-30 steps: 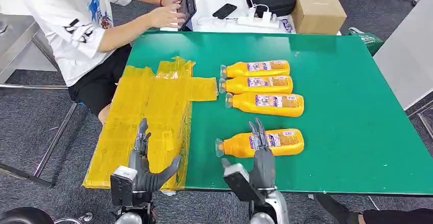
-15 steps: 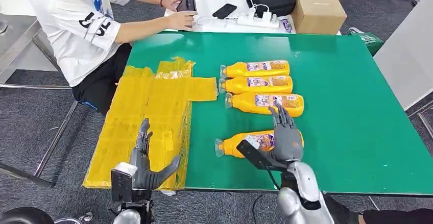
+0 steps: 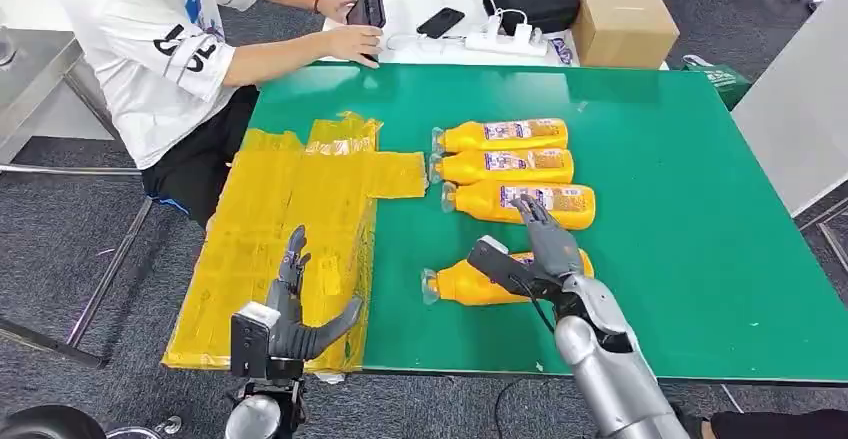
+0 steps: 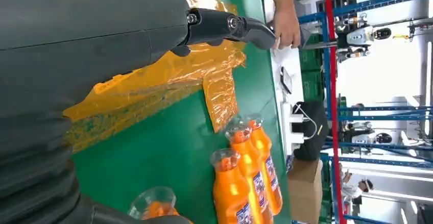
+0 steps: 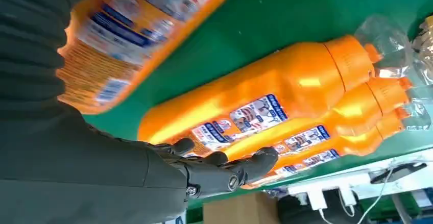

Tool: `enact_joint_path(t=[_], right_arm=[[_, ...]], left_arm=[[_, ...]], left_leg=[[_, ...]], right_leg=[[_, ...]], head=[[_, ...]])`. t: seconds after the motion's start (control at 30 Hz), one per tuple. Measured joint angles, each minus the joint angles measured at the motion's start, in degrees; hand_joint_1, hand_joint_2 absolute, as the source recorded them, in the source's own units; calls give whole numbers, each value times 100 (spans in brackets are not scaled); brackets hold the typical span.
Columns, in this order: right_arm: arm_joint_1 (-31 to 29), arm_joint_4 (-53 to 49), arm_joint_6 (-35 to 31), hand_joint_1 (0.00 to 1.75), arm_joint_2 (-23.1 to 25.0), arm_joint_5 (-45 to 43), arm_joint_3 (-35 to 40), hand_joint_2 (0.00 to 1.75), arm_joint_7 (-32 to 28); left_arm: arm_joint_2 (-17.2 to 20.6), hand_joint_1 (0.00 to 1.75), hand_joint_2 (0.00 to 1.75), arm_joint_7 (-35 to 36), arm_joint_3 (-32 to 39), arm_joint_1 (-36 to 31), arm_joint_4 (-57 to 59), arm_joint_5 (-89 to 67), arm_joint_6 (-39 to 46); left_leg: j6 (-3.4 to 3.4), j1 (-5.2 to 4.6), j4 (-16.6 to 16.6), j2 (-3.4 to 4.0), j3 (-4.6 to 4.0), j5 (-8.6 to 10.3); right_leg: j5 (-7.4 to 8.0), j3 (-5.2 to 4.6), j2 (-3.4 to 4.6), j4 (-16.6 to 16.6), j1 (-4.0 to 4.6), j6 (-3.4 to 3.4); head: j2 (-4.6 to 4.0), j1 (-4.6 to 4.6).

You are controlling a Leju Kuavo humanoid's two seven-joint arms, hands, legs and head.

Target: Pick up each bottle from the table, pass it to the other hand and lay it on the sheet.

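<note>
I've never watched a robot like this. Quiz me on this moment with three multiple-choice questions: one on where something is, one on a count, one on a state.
1. Where is the right hand?
A. Over the nearest bottle
B. On the cardboard box
C. Over the yellow sheet

2. How many orange bottles lie on the green table?
A. Two
B. Four
C. Six

3. What is the left hand doing?
A. Gripping a bottle
B. Holding a phone
C. Holding nothing, fingers apart

Answers:
1. A: its fingers reach over the bottle lying apart from the row.
2. B: three side by side, one nearer the robot.
3. C: it is at the sheet's near edge with nothing in it.
</note>
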Motion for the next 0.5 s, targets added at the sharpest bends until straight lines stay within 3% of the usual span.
enact_joint_path(t=[0.5], right_arm=[[-533, 593, 135, 0, -138, -529, 335, 175, -313]], left_arm=[[0, 0, 175, -85, -4, -204, 299, -11, -109]], left_leg=[[2, 0, 0, -1, -1, 3]], right_leg=[[2, 1, -1, 1, 0, 2]], head=[[0, 2]])
